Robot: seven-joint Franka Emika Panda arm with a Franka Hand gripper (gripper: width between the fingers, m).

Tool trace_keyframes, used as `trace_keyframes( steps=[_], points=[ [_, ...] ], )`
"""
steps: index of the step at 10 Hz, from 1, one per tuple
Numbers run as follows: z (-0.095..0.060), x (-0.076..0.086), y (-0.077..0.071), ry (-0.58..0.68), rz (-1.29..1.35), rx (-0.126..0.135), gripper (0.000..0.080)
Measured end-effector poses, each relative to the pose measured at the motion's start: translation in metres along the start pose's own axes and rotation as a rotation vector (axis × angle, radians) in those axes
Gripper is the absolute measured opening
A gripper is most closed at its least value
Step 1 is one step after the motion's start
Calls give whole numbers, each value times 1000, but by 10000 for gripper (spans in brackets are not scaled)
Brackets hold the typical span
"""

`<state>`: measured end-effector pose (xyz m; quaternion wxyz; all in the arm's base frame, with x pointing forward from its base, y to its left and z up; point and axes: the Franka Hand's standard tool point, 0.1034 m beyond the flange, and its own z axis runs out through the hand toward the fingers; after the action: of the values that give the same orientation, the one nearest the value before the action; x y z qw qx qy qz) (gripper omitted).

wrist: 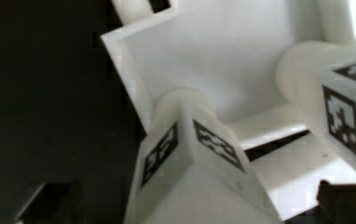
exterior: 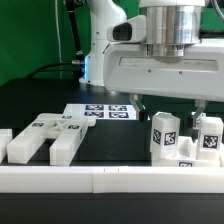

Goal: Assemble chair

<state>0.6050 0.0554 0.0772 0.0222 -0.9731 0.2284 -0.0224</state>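
Note:
In the exterior view, two upright white chair pieces with tag stickers stand at the exterior view's right, one (exterior: 165, 135) near the middle and one (exterior: 208, 135) further right. My gripper (exterior: 170, 108) hangs just above them, its jaws spread wide and holding nothing that shows. Flat tagged chair pieces (exterior: 45, 138) lie at the exterior view's left. The wrist view is very close: a tagged white bar (wrist: 201, 150) sits between my fingers, in front of a flat white slab (wrist: 193, 70), with another tagged piece (wrist: 344, 90) beside it. My fingertips are mostly hidden there.
The marker board (exterior: 100, 112) lies flat on the black table behind the parts. A long low white border rail (exterior: 100, 180) runs along the front edge. The robot arm base (exterior: 100, 40) stands at the back.

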Motion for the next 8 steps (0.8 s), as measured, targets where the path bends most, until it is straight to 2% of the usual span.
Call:
trace_keyframes(
  steps=[8],
  points=[
    [1,3,7,0,-550,-8,648]
  ],
)
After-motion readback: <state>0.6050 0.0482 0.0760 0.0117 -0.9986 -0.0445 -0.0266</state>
